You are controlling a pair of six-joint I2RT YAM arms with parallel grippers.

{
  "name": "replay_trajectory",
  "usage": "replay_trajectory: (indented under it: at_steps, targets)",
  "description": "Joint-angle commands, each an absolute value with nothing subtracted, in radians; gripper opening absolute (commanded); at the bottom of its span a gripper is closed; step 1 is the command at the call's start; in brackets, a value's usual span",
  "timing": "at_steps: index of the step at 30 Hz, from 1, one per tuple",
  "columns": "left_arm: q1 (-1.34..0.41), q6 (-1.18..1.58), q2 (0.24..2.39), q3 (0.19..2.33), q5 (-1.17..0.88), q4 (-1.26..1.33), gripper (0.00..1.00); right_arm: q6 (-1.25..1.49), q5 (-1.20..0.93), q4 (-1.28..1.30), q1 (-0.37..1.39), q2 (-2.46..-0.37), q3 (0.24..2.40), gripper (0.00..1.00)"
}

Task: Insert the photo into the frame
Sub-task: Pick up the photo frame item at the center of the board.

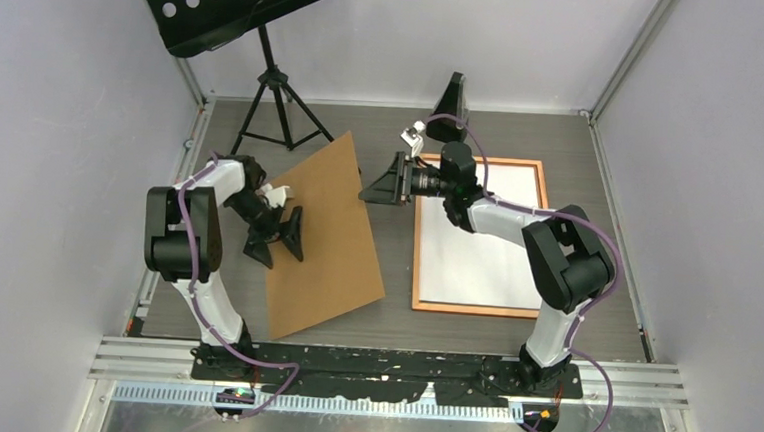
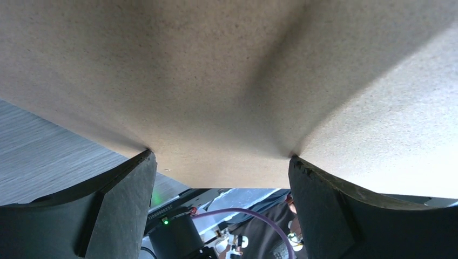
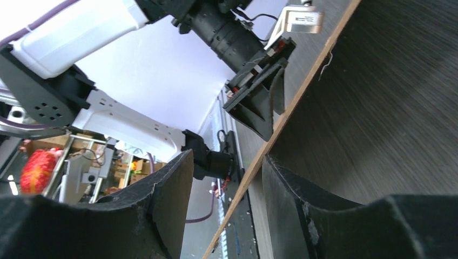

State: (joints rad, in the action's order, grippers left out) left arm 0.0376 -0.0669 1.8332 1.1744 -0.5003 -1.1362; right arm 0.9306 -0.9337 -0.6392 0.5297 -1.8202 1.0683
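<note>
Frame [image 1: 416, 268] lies flat near the right edge of the bench [image 1: 401, 325] and reaches almost to the far edge. A white sheet [image 1: 476, 247] fills it. No printed picture shows on it, so you cannot tell whether this is the photo laid face down. No other print is in view.

The brown board [image 1: 327, 238] is outside the frame, left of the middle of the bench, turned askew. Your left gripper [image 1: 279, 255] is at the board's left side with jaws spread wide. Both tips are against the board face and they grasp nothing. Your right gripper [image 3: 227, 159] is at the board's right edge. Its jaws stand on both sides of the thin edge with a gap on one side, so it looks released, not clenched.

I judge the photo step is perhaps done, if the white sheet is the print. What is left for you is to bring the board over to the frame and lay it inside.
</note>
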Motion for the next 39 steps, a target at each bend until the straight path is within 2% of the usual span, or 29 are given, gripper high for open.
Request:
replay_trajectory:
  at_steps: [1, 7, 14, 17, 22, 24, 31, 39]
  targets:
    - [0.009, -0.065, 1.824, 1.192, -0.655, -1.022, 0.89, 1.129, -1.047, -0.932, 0.576, -1.838, 1.047, 0.56]
    - [0.009, -0.069, 1.819, 1.188, -0.681, -1.020, 0.89, 1.316, -1.053, -1.207, 0.591, -1.892, 1.039, 0.55]
    - [0.009, -0.073, 1.806, 1.185, -0.709, -1.021, 0.89, 1.365, -1.046, -1.272, 0.618, -1.920, 1.046, 0.55]
    - [-0.005, -0.074, 1.797, 1.184, -0.709, -1.020, 0.89, 1.256, -1.048, -1.100, 0.620, -1.896, 1.060, 0.55]
    - [-0.027, -0.073, 1.793, 1.179, -0.703, -1.019, 0.89, 0.749, -0.945, -0.362, 0.618, -1.808, 1.157, 0.53]
    - [-0.031, -0.073, 1.790, 1.179, -0.701, -1.018, 0.89, 0.647, -0.903, -0.208, 0.618, -1.789, 1.187, 0.52]
    - [-0.046, -0.073, 1.792, 1.181, -0.703, -1.016, 0.89, 0.476, -0.770, 0.068, 0.617, -1.767, 1.263, 0.45]
    - [-0.058, -0.073, 1.790, 1.183, -0.700, -1.016, 0.89, 0.424, -0.694, 0.179, 0.617, -1.770, 1.299, 0.25]
